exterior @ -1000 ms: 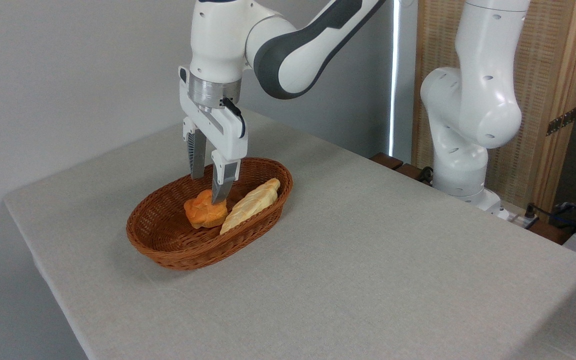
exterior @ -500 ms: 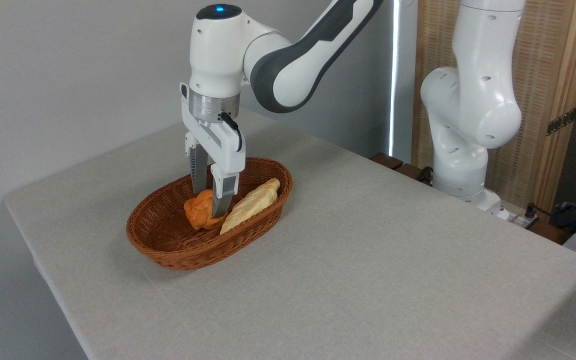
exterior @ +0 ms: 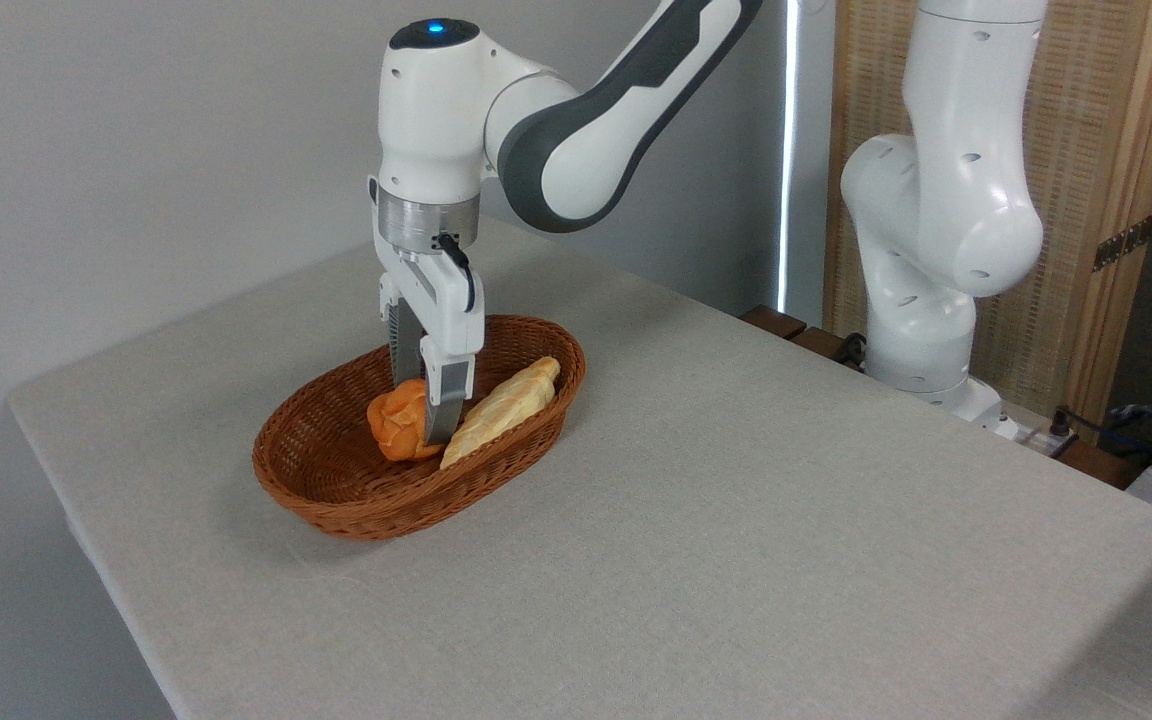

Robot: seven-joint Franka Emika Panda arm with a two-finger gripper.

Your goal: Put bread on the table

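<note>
The orange bun (exterior: 398, 425) sits inside the wicker basket (exterior: 356, 500) on the table (exterior: 736, 520), beside the long pale loaf (exterior: 501, 408). The gripper (exterior: 423, 405) reaches straight down with its fingers (exterior: 443, 405) either side of the bun; whether they already pinch it I cannot tell. The bun is probably light and soft, with a lobed top, so a gentle hold across its broad middle seems safest, clear of the loaf.
</note>
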